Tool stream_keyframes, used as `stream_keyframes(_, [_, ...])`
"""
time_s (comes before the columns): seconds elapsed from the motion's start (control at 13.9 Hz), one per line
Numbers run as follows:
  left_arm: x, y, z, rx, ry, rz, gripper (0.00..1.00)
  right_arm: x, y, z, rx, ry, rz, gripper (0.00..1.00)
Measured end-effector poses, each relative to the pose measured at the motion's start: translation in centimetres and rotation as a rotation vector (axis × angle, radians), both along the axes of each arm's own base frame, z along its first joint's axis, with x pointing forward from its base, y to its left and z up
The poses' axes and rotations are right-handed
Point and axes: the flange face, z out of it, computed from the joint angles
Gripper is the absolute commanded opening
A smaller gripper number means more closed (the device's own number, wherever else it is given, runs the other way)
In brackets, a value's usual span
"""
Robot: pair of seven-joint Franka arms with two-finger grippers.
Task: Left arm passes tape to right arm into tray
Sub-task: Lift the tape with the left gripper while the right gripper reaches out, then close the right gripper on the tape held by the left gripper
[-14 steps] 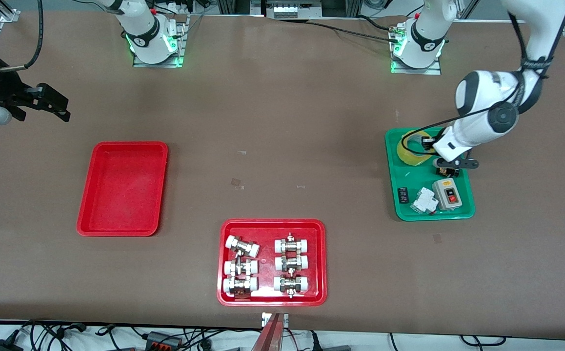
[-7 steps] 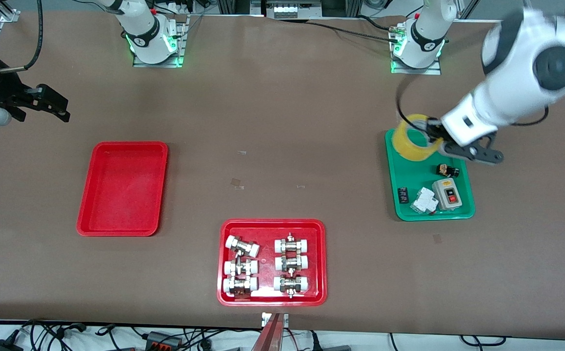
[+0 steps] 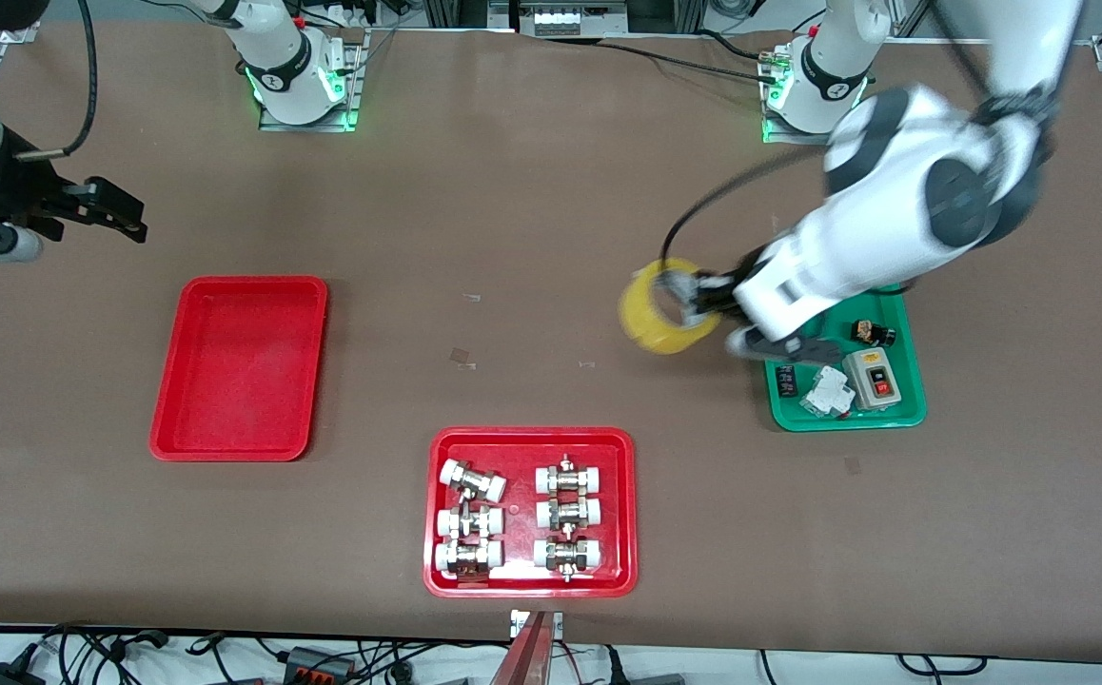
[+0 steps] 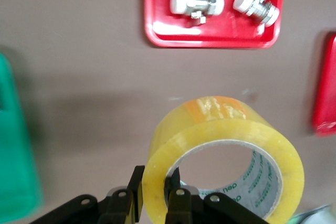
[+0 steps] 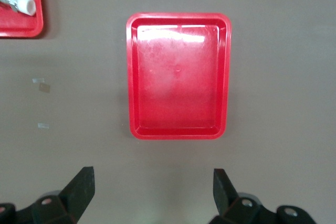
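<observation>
A: Why is the tape carried the way it is?

B: The left end effector has 1 finger inside the core and 1 outside, so it is pinched on the roll's wall. In the left wrist view the fingers sit either side of the yellow band of the tape. That grip leaves most of the ring free, which I judge suits a handover: the other arm has plenty of wall to take.

A: And where is the roll?

B: In the air over bare bench, between the green tray and the middle of the bench, clear of the green tray's rim. It is well apart from the empty red tray, which lies toward the right arm's end.

A: How does the left arm stand?

B: It reaches from its base out over the green tray, with its forearm angled down toward the middle of the bench and the roll at its tip.

A: The right arm?

B: It waits. The right end effector hangs over bare bench near the red tray, and its wrist view looks straight down on that tray. Its fingers stand wide apart and hold nothing, which I judge is readiness to receive.

A: Anything else about?

B: A second red tray of white-capped fittings lies nearer the front camera. It plays no part in this task.
</observation>
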Motion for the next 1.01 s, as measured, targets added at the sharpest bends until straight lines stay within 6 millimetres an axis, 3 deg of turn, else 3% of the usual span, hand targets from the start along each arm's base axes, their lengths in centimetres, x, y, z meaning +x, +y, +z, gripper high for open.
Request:
stream_keyframes(0.22, [-0.2, -7.2, -2.5, -0.050, -0.017, 0.122, 0.00, 0.2, 0.4, -1.0, 0.018, 0.028, 0.002, 1.00])
stream_keyframes(0.36, [-0.9, -10.2, -3.1, -0.068, 0.048, 0.274, 0.00, 0.2, 1.1, -1.4, 0.066, 0.049, 0.001, 1.00])
stream_keyframes(0.58, [-1.7, -12.8, -3.0, -0.153, 0.217, 0.510, 0.00, 0.7, 2.9, -2.9, 0.195, 0.092, 0.014, 1.00])
stream_keyframes(0.79, [-2.2, -14.0, -3.9, -0.157, 0.341, 0.658, 0.00, 2.3, 6.1, -5.7, 0.413, 0.129, 0.007, 1.00])
stream_keyframes(1.01, [-2.3, -14.3, -4.1, -0.160, 0.388, 0.714, 0.00, 4.5, 11.8, -7.5, 0.615, 0.078, -0.007, 1.00])
